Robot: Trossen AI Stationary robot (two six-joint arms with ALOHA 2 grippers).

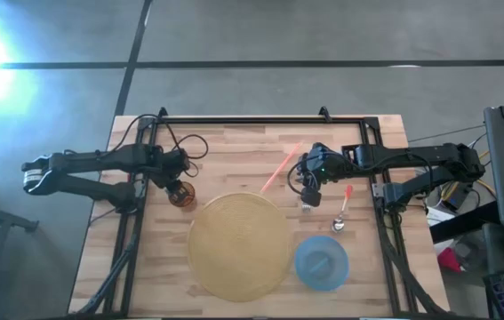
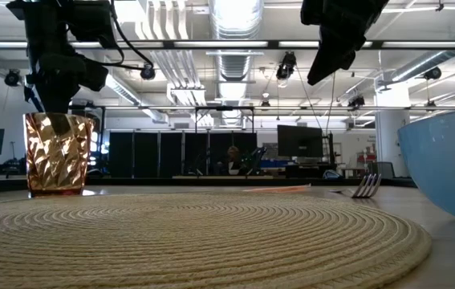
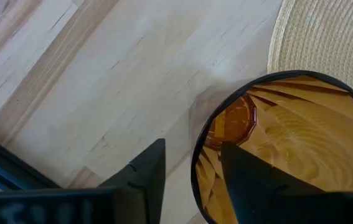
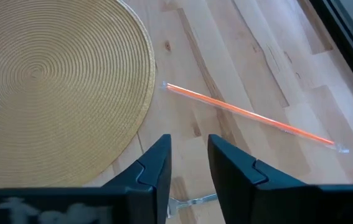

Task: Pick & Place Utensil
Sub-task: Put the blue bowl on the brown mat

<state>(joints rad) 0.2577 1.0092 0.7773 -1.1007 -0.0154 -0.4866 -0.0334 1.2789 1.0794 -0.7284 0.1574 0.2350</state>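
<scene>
Our right gripper (image 4: 187,163) hovers, fingers slightly parted, over the silver metal fork (image 4: 192,200). We should centre and drop straight. Left gripper (image 3: 192,180) straddles the amber faceted glass cup (image 3: 288,149) rim, spread.

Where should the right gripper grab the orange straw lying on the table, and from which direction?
Grip the orange straw near its middle, coming straight down with the fingers straddling its width. It lies flat and thin on the bare wood table, beside the woven placemat. The right gripper hangs open just short of it.
</scene>
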